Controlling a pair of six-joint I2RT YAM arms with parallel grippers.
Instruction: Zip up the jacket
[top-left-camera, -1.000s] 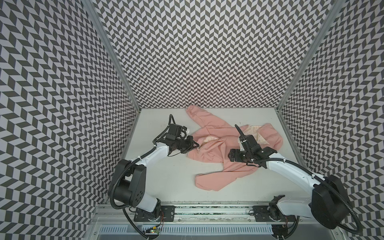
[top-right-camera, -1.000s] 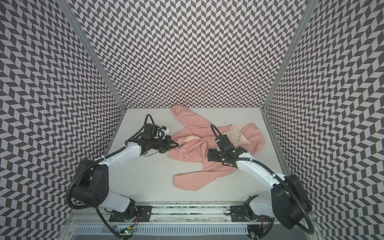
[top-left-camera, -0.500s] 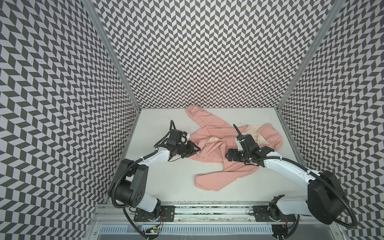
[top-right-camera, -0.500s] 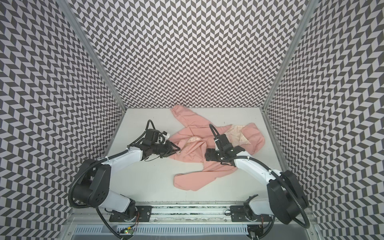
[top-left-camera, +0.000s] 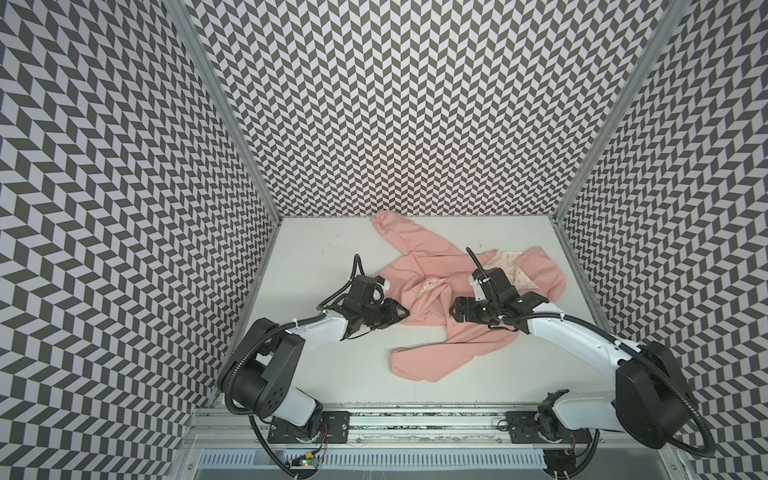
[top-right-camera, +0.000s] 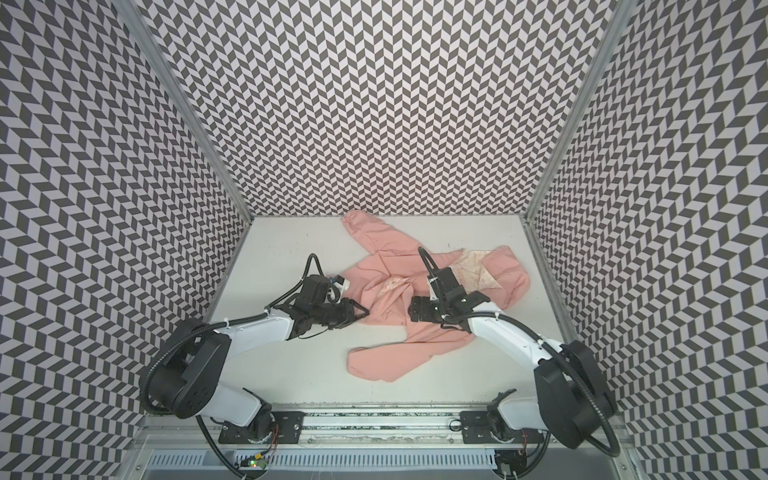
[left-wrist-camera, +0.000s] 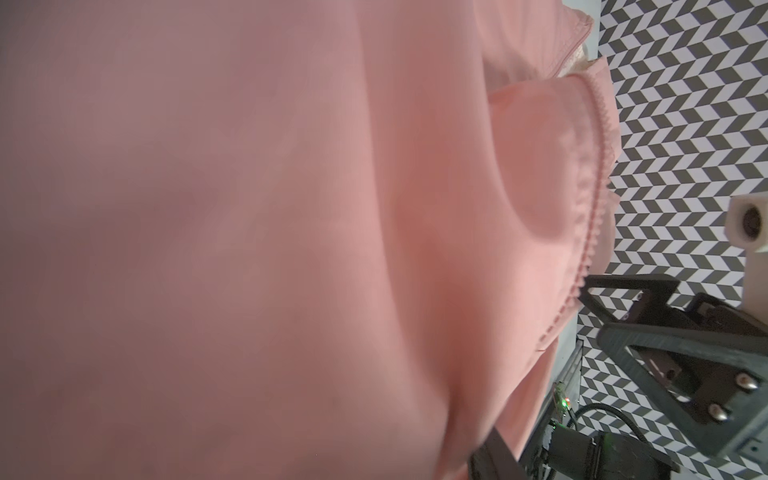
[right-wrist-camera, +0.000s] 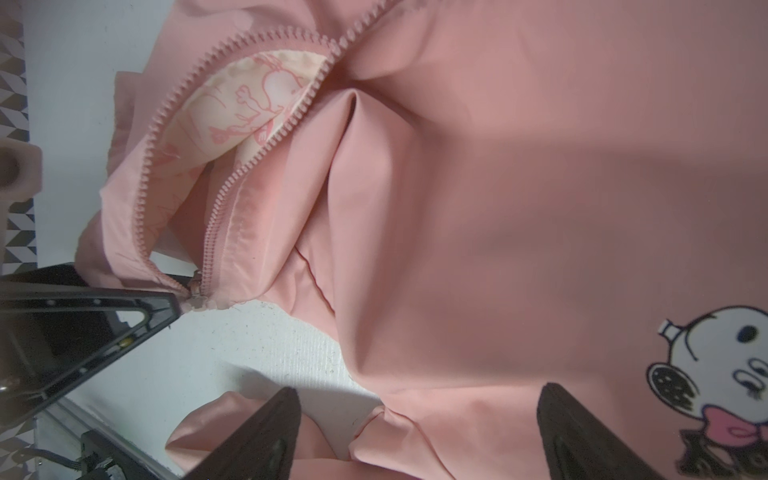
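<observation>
The jacket (top-left-camera: 424, 307) is lying crumpled on the table (top-right-camera: 291, 249) in both top views. Only the right wrist view is showing the zipper (right-wrist-camera: 143, 187) gaping, the right tool (right-wrist-camera: 417, 388) released, and the left tool (right-wrist-camera: 176, 301) touching the zipper's base, grip undeterminable.

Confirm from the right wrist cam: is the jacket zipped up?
No. In the right wrist view, on the jacket the zipper teeth run in two separate rows with lining showing between them.
</observation>
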